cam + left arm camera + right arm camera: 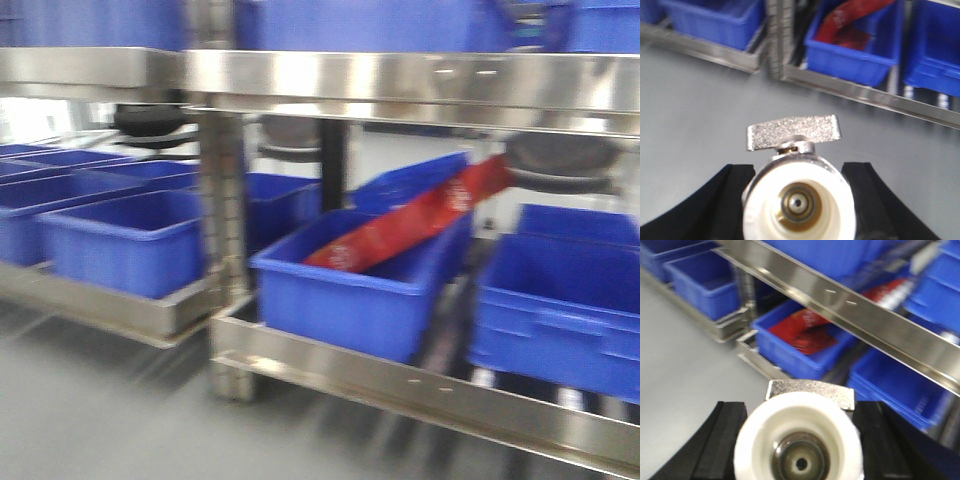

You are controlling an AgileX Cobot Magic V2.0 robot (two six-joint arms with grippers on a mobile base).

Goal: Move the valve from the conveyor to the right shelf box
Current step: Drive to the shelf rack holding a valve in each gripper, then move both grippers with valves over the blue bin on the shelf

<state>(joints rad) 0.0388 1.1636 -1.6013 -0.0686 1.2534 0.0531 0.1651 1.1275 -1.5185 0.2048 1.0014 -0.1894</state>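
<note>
A: What did the left claw [799, 212] have?

B: It was clenched on a valve [797, 185], with black fingers [722, 205] pressed to either side of the body. The white-capped end faced the wrist camera. The flat metal handle [794, 132] stood crosswise on top, seen against the grey floor [700, 100]

A: And the right claw [801, 450]?

B: It was clamped the same way on a second valve [799, 440], white end toward the lens. Only the edge of that valve's handle showed behind the cap

A: Where was all this?

B: Both valves were held off the floor, facing a steel shelf [400, 80] and not touching it. On the lower level, a blue box [350, 290] sat just right of the upright post [225, 200]. It held a long red packet [420, 225], which leaned on the rear rim and stuck out above it. A neighbouring box [560, 310] stood just beside it on the right, and other boxes [130, 240] sat left of the post. The front view was blurred, so the white marks on the packet could not be read
</note>
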